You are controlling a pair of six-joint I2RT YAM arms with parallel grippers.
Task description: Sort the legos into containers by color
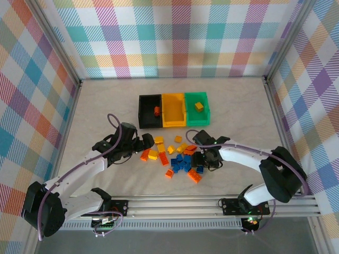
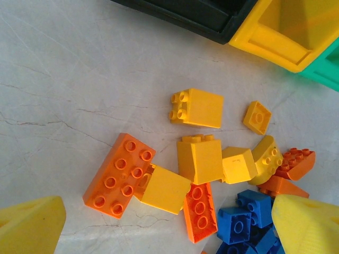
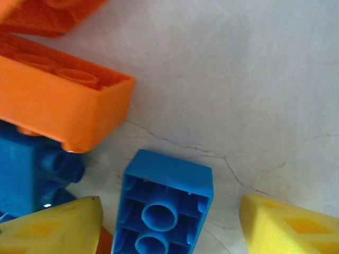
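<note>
The legos (image 1: 175,155) lie in a loose pile of orange, yellow and blue before the three bins. The black bin (image 1: 144,118) holds an orange brick (image 1: 157,110); the green bin (image 1: 204,116) holds a yellow brick (image 1: 199,106); the yellow bin (image 1: 167,120) sits between them. My left gripper (image 2: 169,233) hangs open over the pile's left side, above an orange eight-stud brick (image 2: 119,174) and a yellow brick (image 2: 165,189). My right gripper (image 3: 169,227) is open and low at the pile's right edge, its fingers either side of an upturned blue brick (image 3: 164,203), not closed on it.
A large orange brick (image 3: 58,106) lies just beyond the blue one, with more blue bricks (image 3: 26,169) to its left. Bare marble table (image 1: 238,111) spreads right of the bins and left of the pile. Metal frame posts and plaid walls ring the table.
</note>
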